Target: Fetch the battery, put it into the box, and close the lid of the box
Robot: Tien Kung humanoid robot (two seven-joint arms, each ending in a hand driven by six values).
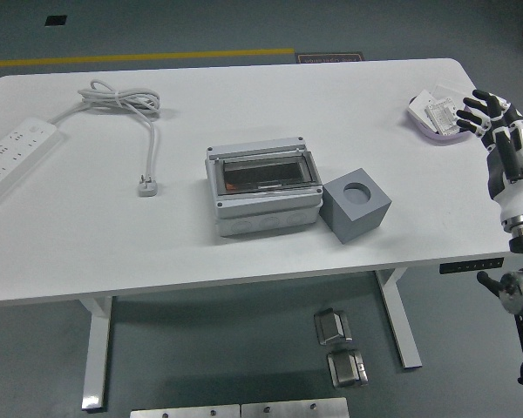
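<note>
Black right hand (fingers spread) beside purple tray.

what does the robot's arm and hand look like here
Only the right arm shows. Its hand has black fingers with white segments. The forearm is black with a white shell, ending in a silver ring; below it is a black joint and a thin black link.

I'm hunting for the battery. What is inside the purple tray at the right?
The purple tray holds small white-grey blocky items, possibly the battery; the right hand with spread fingers covers the tray's right side, hiding anything there.
</note>
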